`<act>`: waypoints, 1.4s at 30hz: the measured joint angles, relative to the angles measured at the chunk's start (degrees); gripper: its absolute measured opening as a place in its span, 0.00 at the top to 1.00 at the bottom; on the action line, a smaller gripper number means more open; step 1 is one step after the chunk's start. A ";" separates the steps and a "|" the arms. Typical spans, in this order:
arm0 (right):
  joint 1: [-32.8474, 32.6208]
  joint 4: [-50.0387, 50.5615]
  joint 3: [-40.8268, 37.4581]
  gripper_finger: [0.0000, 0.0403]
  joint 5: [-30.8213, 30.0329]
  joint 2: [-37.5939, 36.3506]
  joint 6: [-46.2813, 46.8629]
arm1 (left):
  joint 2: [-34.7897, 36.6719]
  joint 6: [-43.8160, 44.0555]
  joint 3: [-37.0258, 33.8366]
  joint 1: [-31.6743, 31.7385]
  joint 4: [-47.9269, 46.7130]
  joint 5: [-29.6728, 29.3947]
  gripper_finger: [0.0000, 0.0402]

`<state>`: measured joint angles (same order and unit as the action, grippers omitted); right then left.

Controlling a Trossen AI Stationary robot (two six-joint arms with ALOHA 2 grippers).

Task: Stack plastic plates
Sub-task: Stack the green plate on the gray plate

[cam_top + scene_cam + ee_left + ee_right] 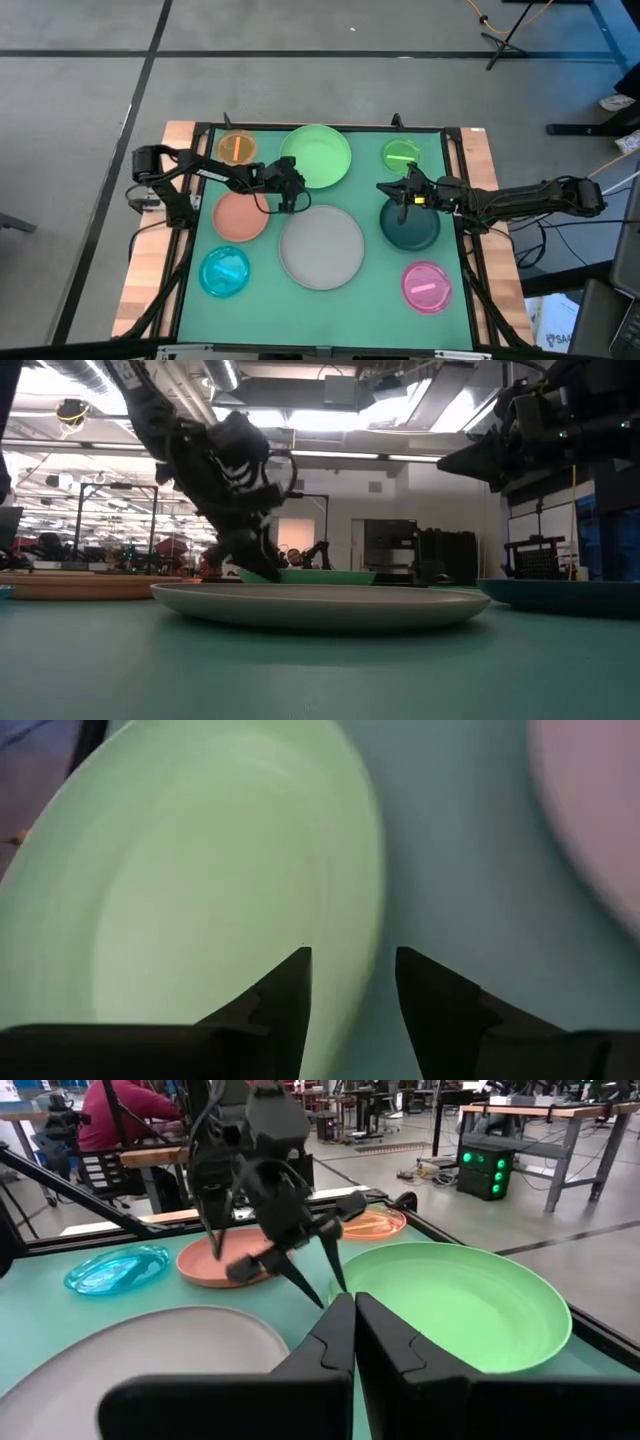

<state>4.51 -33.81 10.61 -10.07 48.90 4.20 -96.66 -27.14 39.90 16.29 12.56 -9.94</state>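
Light green plate (pixel 317 155) rim sits between the spread left pincer (pixel 290 196) fingers.

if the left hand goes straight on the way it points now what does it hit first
Most likely the near rim of the large light green plate. The left hand is open, with one finger over the plate's edge and the other over the green mat. How far it sits above the rim is unclear.

Green-topped table (pixel 385 300): eight plastic plates (pixel 321 246), unstacked.
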 joint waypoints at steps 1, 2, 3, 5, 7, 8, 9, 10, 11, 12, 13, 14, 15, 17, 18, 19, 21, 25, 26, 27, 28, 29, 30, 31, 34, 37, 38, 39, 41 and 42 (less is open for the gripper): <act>0.01 0.00 0.00 0.99 0.00 0.00 -0.03 | -0.87 -0.04 0.01 0.12 1.16 -1.22 0.65; 0.00 -0.12 0.00 0.99 0.00 0.00 -0.17 | -1.47 -0.06 0.02 0.27 1.58 -2.07 0.65; 0.02 -0.28 0.00 0.99 -0.02 0.00 -0.24 | -1.91 -0.04 0.00 0.37 1.93 -2.30 0.65; 0.02 -0.52 0.00 0.99 -0.02 0.00 -1.04 | -2.50 -0.05 0.02 0.37 2.29 -2.05 0.65; 0.02 -0.59 0.00 0.99 -0.03 0.00 -1.51 | -2.71 -0.06 0.00 0.22 2.25 -1.37 0.67; 0.02 -0.58 0.00 0.99 -0.02 0.00 -1.52 | -2.71 -0.16 0.00 0.09 2.25 -1.19 0.68; 0.02 -0.58 0.00 0.99 -0.02 0.00 -1.52 | -2.71 -0.42 0.00 0.01 2.29 -1.11 0.71; 0.02 -0.55 0.00 0.99 -0.02 0.00 -1.52 | -2.71 -0.51 0.00 -0.10 2.29 -1.11 0.73; 0.02 -0.54 0.00 0.99 -0.02 0.00 -1.57 | -2.71 -0.52 0.00 -0.10 2.31 -1.11 0.77; 0.02 -0.58 0.00 0.99 -0.06 0.00 -1.69 | -2.71 -0.35 0.00 0.04 2.31 -1.06 0.80; 0.02 -0.77 0.00 0.99 -0.71 0.00 -1.86 | -2.71 -0.30 0.01 0.18 2.28 -0.97 0.84; 0.02 -1.20 0.00 0.99 -1.45 0.02 -1.91 | -2.71 -0.25 0.00 0.23 2.25 -0.98 0.88; 0.02 -1.72 0.00 0.99 -2.04 0.02 -1.93 | -2.71 -0.19 0.00 0.23 2.06 -1.10 0.91; 0.02 -2.15 0.00 0.99 -2.40 0.00 -2.27 | -2.71 -0.24 0.02 -0.08 2.17 -1.62 0.97; 0.02 -2.15 0.00 0.99 -2.41 0.00 -3.08 | -2.71 -0.24 0.02 -0.32 2.27 -2.10 0.98; 0.02 -2.26 0.00 0.99 -2.43 0.00 -3.61 | -2.71 -0.26 0.02 -0.56 2.29 -2.46 0.98; 0.02 -2.73 0.00 0.99 -2.43 0.00 -4.59 | -2.71 -0.52 0.06 -1.34 2.12 -3.85 0.97; 0.02 -3.41 0.00 0.99 -2.43 0.00 -4.73 | -2.71 -0.24 1.37 -3.54 0.04 -7.91 0.98; 0.02 -3.46 0.00 0.99 -2.43 0.00 -4.73 | -2.45 -0.24 1.81 -4.14 -0.75 -8.86 0.98; 0.02 -3.44 0.00 0.99 -2.43 0.00 -4.73 | -2.07 -0.26 2.28 -4.77 -1.61 -9.61 0.99; 0.00 -3.44 0.00 0.99 -2.43 0.00 -4.73 | -1.84 -0.25 2.80 -5.46 -1.91 -10.33 0.99; 0.00 -3.44 0.00 0.99 -2.42 0.00 -4.73 | -1.68 -0.23 3.45 -6.17 -1.95 -10.96 0.99; 0.00 -3.44 0.00 0.99 -2.40 0.00 -4.72 | -1.04 -0.26 3.77 -6.90 -2.15 -11.21 0.99; 0.00 -3.42 0.00 0.99 -2.40 0.00 -4.72 | -0.26 -0.28 4.09 -7.75 -3.45 -11.58 0.99; 0.00 -2.73 0.00 0.99 -2.45 0.07 -4.43 | 1.27 -0.23 5.24 -10.67 -3.73 -13.55 0.98; -0.04 -2.75 0.00 0.99 -2.47 0.09 -3.15 | 3.40 -0.04 5.72 -14.15 -4.65 -16.33 0.98; -0.04 -2.79 0.00 0.99 -2.45 0.09 -2.96 | 4.26 -0.27 5.79 -15.38 -4.86 -16.01 0.98; -0.05 -2.77 0.00 0.99 -2.43 0.09 -2.92 | 4.99 0.01 5.79 -16.83 -5.19 -16.03 0.98; -0.04 -2.53 0.00 0.99 -2.43 0.11 -2.83 | 6.41 1.12 5.84 -19.57 -5.81 -14.48 0.98; -0.06 -2.54 0.00 0.99 -2.43 0.10 -2.74 | 7.01 1.79 5.83 -21.01 -6.89 -13.37 0.98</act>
<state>4.46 -36.35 10.61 -12.49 49.00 1.46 -89.65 -25.36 45.73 -4.73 5.67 -23.31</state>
